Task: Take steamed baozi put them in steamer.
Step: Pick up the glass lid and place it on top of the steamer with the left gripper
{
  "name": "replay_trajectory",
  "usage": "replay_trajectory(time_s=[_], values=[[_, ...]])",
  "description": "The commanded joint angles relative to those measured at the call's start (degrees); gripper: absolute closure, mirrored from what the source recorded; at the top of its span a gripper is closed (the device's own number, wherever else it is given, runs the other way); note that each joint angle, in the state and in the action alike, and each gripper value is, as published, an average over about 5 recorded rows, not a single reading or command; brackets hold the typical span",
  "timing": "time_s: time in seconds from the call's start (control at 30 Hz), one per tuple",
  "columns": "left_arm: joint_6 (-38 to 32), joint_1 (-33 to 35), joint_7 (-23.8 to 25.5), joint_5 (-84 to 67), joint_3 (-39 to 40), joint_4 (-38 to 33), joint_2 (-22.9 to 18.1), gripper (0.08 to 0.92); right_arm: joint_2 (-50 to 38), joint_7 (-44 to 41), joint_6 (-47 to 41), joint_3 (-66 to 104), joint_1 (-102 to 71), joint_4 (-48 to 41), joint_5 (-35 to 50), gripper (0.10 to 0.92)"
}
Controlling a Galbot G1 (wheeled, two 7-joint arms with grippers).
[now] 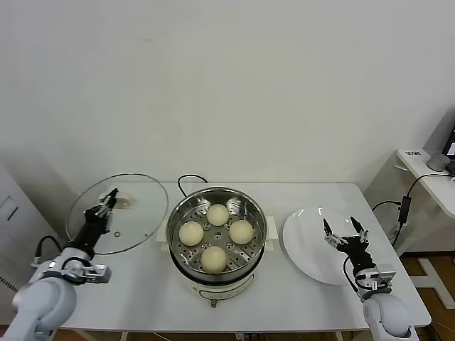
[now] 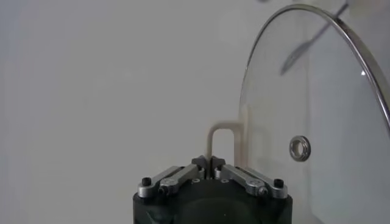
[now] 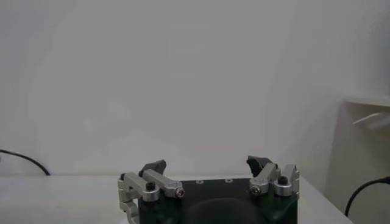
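Resting in the steamer [image 1: 178, 220] at the middle of the white tabletop [image 1: 284, 284]: four steamed baozi [image 1: 217, 214], pale and round, spaced on the perforated tray in a diamond, none touching. Standing on a white base, with a black cord [image 1: 190, 178] looping off behind. Clamped on the cream handle [image 2: 223, 141] of a round glass lid [image 1: 135, 213], fingers pinched together: left pincer [image 1: 108, 199], holding the lid tilted up off the tabletop, just beside the steamer on the robot's left. Hovering over the near edge of a flat white plate [image 1: 306, 238] on the robot's right, fingers spread wide apart and holding nothing: right pincer [image 1: 345, 233]. Plate bare, lying near the steamer without touching it. Seen at the far right edge: a second white surface [image 1: 434, 177] with another dark cable [image 1: 405, 206] hanging down.
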Motion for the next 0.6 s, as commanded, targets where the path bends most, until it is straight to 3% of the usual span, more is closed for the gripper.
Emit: replay_trajectory(time_s=[0.03, 0.27, 0.6], values=[[16.98, -2.55, 4.58, 7.49, 14.97, -9.78, -0.24, 0.897, 0.04, 0.01, -0.02, -0.17, 0.13, -0.11, 0.05, 0.203], [23.46, -4.83, 6.49, 13.24, 21.64, -10.21, -3.00, 0.897, -0.01, -0.01, -0.07, -0.28, 0.13, -0.45, 0.01, 0.203], [26.63, -7.86, 8.06, 19.19, 28.20, -8.71, -8.62, 0.897, -0.74, 0.09, -0.20, -0.46, 0.18, -1.02, -0.04, 0.203]])
